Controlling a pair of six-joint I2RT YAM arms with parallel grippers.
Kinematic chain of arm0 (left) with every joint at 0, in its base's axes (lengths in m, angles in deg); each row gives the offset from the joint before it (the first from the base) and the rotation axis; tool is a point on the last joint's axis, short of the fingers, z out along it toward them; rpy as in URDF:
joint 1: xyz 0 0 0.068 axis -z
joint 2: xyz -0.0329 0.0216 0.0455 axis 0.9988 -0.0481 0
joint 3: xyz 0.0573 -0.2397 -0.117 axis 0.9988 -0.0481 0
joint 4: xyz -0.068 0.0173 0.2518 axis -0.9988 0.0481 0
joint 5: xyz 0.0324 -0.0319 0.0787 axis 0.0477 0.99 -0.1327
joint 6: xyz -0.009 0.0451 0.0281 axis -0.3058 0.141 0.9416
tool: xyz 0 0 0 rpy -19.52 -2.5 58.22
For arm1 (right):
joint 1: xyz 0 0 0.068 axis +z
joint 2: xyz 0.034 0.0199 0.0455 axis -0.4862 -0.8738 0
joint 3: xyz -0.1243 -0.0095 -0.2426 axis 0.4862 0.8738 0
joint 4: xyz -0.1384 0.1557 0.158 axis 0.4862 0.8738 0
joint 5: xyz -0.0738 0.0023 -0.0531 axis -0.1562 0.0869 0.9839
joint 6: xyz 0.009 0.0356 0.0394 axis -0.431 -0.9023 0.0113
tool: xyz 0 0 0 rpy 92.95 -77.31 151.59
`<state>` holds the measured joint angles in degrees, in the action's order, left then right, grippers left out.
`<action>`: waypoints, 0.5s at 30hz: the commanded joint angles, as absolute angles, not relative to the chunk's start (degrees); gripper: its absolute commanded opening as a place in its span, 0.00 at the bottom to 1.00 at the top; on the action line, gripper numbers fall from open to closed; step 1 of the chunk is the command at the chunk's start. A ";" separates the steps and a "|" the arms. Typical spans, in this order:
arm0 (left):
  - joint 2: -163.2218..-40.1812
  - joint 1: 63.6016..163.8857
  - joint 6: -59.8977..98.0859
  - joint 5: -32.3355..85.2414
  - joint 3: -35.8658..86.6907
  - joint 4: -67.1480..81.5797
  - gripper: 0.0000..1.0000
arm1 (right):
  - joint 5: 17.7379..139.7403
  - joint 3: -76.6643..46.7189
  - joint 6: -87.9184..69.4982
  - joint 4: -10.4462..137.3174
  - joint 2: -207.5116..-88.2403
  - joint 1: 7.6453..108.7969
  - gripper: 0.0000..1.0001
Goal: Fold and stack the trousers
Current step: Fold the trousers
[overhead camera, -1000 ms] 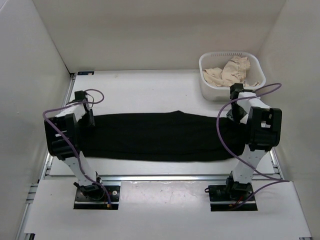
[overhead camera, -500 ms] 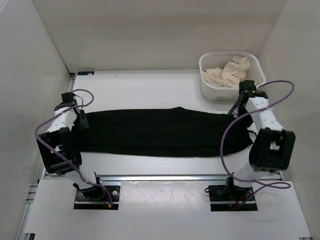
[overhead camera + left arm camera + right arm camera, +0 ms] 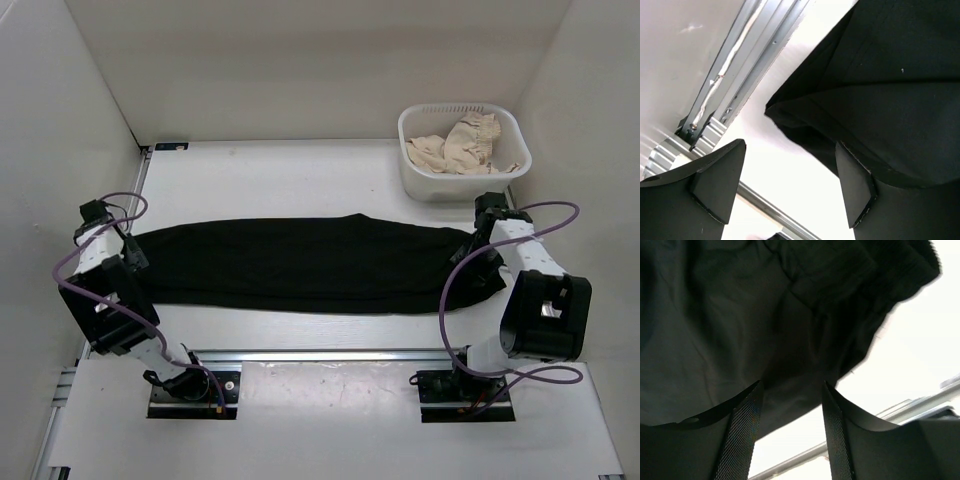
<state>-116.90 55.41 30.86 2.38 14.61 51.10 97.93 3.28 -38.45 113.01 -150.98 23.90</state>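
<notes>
The trousers [image 3: 310,262] lie flat on the surface [image 3: 280,180], stretched lengthwise from left to right across its middle, one end beside the left arm [image 3: 100,270] and the other beside the right arm [image 3: 530,270]. Left jaws: wide open, holding nothing. In the left wrist view the two fingers [image 3: 715,185] stand well apart with bare surface between them; a corner of the trousers [image 3: 880,90] lies just beyond the gap, near the aluminium rail [image 3: 735,75] at the surface edge. Whether the fabric touches the finger on the right of that view cannot be determined. Right jaws: open to a moderate gap, not clamped on anything. In the right wrist view the mesh-textured fingers [image 3: 742,435] frame the bunched end of the trousers [image 3: 765,320], which lies beyond the fingertips. A white basket [image 3: 440,188] stands at the far right of the surface, apart from the trousers, and contains a beige cloth [image 3: 460,142].
</notes>
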 commanded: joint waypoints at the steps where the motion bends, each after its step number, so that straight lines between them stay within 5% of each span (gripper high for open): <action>1: -118.39 55.43 30.67 3.69 15.21 48.79 0.84 | 95.17 3.79 -42.29 107.50 -152.57 23.91 0.55; 9: -120.07 55.43 30.67 3.07 14.68 47.73 0.76 | 97.19 4.41 -42.92 105.56 -156.35 23.91 0.44; 13: -121.31 55.43 30.67 1.76 13.45 46.59 0.55 | 98.33 5.03 -42.39 105.56 -157.50 23.91 0.32; 15: -121.83 55.43 30.67 1.15 13.45 46.59 0.25 | 98.33 5.03 -42.39 106.08 -158.03 23.91 0.21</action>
<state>-121.76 55.48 30.71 2.33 13.99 48.00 97.14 4.70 -42.34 106.22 -157.49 23.90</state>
